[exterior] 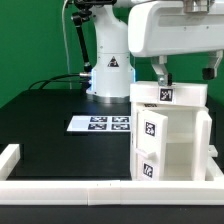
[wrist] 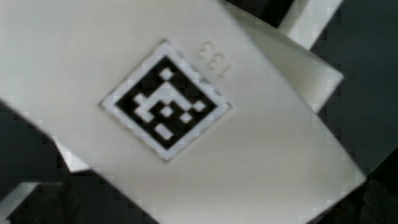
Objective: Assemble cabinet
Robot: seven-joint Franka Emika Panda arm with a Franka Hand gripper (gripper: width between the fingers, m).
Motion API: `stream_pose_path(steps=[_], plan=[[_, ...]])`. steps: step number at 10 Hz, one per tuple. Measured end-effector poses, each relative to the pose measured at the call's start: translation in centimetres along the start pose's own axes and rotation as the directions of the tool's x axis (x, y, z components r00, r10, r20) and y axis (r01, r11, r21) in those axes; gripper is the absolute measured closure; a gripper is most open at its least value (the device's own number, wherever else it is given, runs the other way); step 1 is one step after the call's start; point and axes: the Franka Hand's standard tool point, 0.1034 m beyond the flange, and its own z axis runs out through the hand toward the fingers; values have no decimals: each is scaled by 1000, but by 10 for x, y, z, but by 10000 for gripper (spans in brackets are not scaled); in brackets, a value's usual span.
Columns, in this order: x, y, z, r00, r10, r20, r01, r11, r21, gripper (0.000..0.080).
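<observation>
hand [exterior: 186,76]: hanging wide open, gripping nothing | cabinet [exterior: 170,135]: sitting on worktop [exterior: 60,150], right under hand | step: lining up over top panel | next: likely lowering, closing gently

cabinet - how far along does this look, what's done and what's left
Done, it seems: the cabinet stands as one boxy white body with tagged panels on it, near the exterior view's right. In hand: nothing; the gripper hangs open just above its top, and the wrist view is filled by a tagged white panel. Left: the top panel sits askew on the body, so it still seems to need straightening and fastening.
</observation>
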Motion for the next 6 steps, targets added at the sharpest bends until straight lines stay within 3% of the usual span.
stream_pose_path(steps=[6], plan=[[-16,6,9,933,-359,24,359,933,7,2]])
